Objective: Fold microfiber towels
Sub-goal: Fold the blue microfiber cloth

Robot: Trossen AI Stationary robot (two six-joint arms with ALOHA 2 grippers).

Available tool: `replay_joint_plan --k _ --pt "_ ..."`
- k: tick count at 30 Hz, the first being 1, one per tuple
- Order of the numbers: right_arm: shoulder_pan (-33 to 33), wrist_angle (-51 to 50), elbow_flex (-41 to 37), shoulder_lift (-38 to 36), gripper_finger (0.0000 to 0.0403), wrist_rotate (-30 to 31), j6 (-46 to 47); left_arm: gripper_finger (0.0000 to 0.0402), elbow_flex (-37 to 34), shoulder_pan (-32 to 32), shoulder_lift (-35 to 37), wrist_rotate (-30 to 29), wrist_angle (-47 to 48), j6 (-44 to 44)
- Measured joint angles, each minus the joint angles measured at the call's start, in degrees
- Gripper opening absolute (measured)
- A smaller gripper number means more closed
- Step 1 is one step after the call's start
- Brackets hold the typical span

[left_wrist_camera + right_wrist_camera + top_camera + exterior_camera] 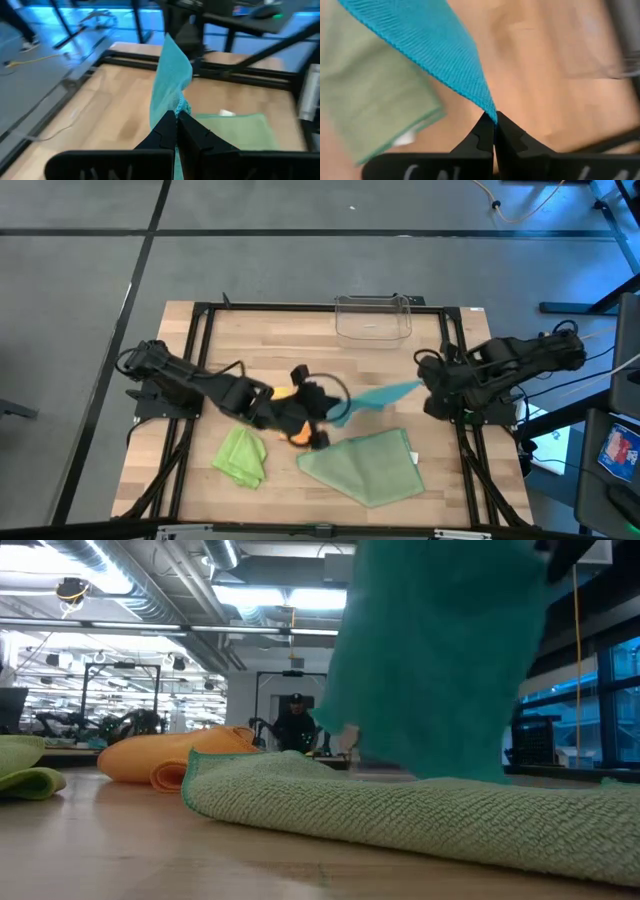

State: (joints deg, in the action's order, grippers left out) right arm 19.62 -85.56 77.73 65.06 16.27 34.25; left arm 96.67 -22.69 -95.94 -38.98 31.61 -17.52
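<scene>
A teal towel (385,395) is held above the table between my two grippers and hangs wide in the low view (440,660). My left gripper (332,416) is shut on its left end, and my right gripper (425,388) on its right end. The orange towel (296,432) lies bunched on the table under my left arm. Left of it, near the front, lies the crumpled lime green towel (242,456). The larger sage green towel (368,466) lies flat at the front right, below the teal one. My left gripper pinches the teal towel's bunched end (176,106) between its two shut fingers (165,131), coming from the table's left and slanting slightly down. The cloth runs away from the fingertips, lifted clear of the table. My right gripper pinches a corner of the teal towel (490,109) at the free ends of its shut fingers (481,136), pointing steeply down. The cloth fans out from that corner, clear of the table.
A clear plastic bin (373,317) stands at the table's far edge. A black frame (200,360) runs round the wooden tabletop. Bare wood shows between the bin and the towels. A person (296,722) stands far off in the room behind.
</scene>
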Motion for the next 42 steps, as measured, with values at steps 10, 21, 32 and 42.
replay_joint_plan --k 10,21,32,42 --pt "8.9 -0.4 3.0 0.1 0.0001 -2.3 4.6 0.0 0.4 -2.7 0.0 -0.5 0.7 -0.2" --pt "3.7 2.4 -9.0 0.6 0.0001 21.3 4.5 0.0 -5.9 7.4 -0.1 -0.7 15.5 -11.8" --pt "-5.3 20.7 -24.4 0.6 0.0001 33.7 -2.5 0.0 -7.3 13.7 -0.1 -0.6 17.0 -9.0" --pt "-9.7 28.9 -23.8 0.6 0.0 35.2 -15.1 0.0 -7.0 15.1 -0.1 -0.6 17.4 -8.9"
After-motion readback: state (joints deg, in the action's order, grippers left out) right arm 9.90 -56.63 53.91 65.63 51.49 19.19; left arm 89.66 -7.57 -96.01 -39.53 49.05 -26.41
